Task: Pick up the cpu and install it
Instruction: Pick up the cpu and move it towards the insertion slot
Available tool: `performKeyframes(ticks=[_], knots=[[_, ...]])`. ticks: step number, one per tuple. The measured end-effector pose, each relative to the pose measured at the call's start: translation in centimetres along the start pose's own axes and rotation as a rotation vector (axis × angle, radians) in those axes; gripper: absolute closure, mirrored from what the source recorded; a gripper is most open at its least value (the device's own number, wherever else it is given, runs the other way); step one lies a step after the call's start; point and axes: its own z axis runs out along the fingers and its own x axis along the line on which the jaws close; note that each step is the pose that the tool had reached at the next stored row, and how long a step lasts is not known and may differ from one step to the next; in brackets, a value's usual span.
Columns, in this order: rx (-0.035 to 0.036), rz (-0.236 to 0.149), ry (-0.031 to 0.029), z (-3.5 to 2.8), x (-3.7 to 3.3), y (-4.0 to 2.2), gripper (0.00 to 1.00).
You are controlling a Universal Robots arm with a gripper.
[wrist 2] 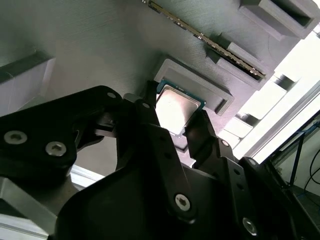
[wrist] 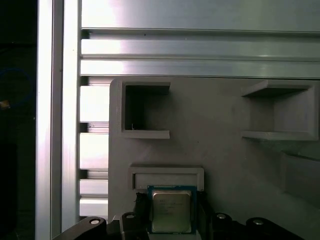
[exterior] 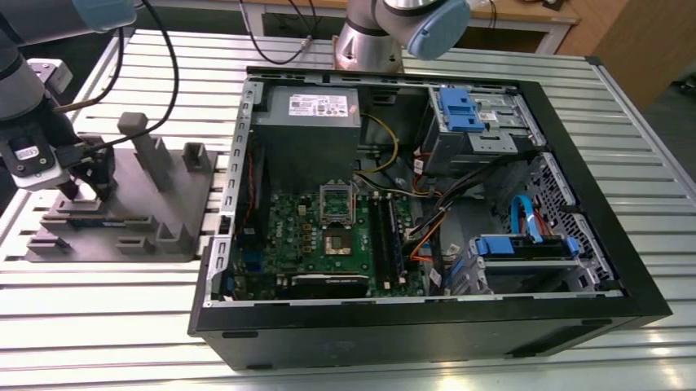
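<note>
The cpu, a small square chip with a silvery top and greenish edge, sits between my gripper's two black fingers, which press against its opposite sides. It hangs just over a grey holder block on the exterior view's left, next to a raised ledge. In the first wrist view the cpu shows between the finger bases. The gripper stands over the block's left part. The motherboard socket lies inside the open computer case, its silver bracket flipped up.
The holder block carries upright posts and a memory stick in a slot. Inside the case are a grey power supply, blue drive cages and orange and blue cables. A second arm's base stands behind the case. Everything rests on a slatted aluminium table.
</note>
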Motion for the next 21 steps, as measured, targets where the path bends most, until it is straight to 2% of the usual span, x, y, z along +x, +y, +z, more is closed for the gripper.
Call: performKeyframes(ticks=[5,13,16,21], knots=[[0.0000,0.000,-0.0001,-0.05,-0.01,0.00,0.51],[-0.0004,0.000,0.0001,-0.83,-0.01,0.01,0.51],[-0.0052,0.000,-0.0002,-0.83,-0.02,0.01,0.51],[-0.0053,0.000,0.0001,-0.62,-0.01,0.00,0.51]])
